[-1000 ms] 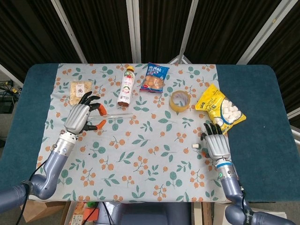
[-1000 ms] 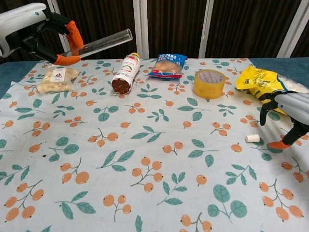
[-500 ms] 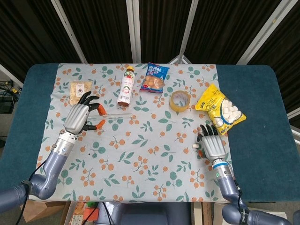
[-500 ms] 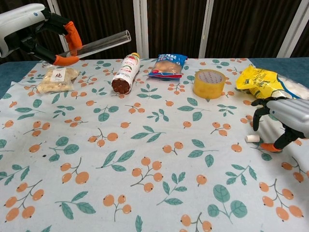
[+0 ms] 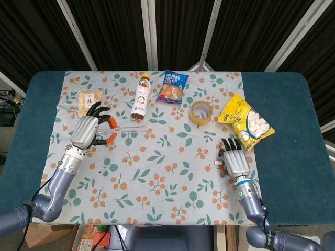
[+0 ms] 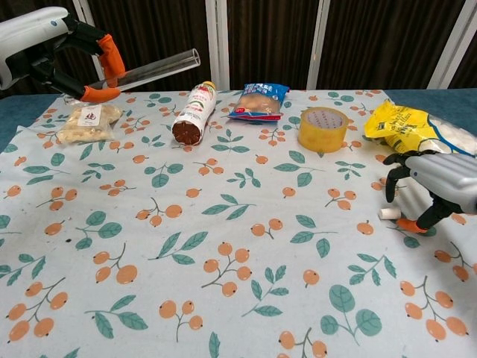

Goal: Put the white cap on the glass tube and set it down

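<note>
While the left hand (image 6: 52,48) pinches the glass tube (image 6: 153,69) between its orange-tipped fingers (image 6: 112,49) and holds it raised above the surface (image 6: 223,246), slanting up towards the right with its open end free, the capping itself has not begun, so roughly the first part of the job looks done and the rest is ahead. Beneath and beside that raised tube lie a small bag of nuts (image 6: 86,121), a red-labelled bottle (image 6: 194,112) on its side, a blue snack packet (image 6: 258,101) and a roll of tape (image 6: 324,128), none of which belong to the task. Further right, the white cap (image 6: 388,213) lies on the cloth, well apart from the tube, near a yellow bag of marshmallows (image 6: 410,127). Over it the right hand (image 6: 432,183) hovers with fingers spread and curved down around the cap, its orange thumb tip just beside the cap; whether any finger touches it I cannot tell, but the hand holds nothing that I can see. By my reading, what remains is closing on the cap, lifting it, bringing it across to the tube's open mouth, pressing it on, and laying the capped tube on the surface
</note>
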Available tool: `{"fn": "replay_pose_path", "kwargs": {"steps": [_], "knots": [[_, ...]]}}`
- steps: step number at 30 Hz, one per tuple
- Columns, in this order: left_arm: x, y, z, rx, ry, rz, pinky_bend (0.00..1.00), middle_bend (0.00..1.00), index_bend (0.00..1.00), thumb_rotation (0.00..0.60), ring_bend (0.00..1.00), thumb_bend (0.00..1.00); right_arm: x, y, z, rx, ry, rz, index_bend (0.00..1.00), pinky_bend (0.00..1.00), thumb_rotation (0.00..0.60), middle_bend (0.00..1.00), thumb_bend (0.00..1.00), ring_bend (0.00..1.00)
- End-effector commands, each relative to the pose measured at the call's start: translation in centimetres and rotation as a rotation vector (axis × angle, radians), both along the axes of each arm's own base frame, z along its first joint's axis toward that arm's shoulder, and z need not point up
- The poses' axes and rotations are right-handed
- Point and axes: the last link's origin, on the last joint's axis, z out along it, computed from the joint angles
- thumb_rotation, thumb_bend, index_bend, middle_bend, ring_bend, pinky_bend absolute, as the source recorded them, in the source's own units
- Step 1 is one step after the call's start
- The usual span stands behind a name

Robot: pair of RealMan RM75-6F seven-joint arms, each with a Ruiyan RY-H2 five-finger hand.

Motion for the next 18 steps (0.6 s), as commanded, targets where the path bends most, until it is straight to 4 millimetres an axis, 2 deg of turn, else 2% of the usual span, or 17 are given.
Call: {"fn": "replay_pose_path", "kwargs": {"steps": [1,8,18], "knots": [[-0.02,0.01,0.03,0.001,-0.001,0.001,0.0,0.69,0.7,0.6,0.19,0.84,-0.02,-0.03,0.0,0.0,0.002,-0.001,0.49,0.0,0.6,0.12,0.35,0.0],[0.0,-0.05,0.04,0.002,-0.003,0.002,0.0,0.69,0.7,0.6,0.19,0.84,-0.16,-0.05,-0.18,0.003,0.005,-0.006,0.53,0.0,0.6,0.14,0.35,0.0],[-0.12,-0.06,0.15,0.006,-0.004,0.007,0.0,0.69,0.7,0.6,0.19,0.84,0.0,-0.01,-0.45,0.004,0.004,0.001,0.54,0.0,0.6,0.14,0.35,0.0]]}}
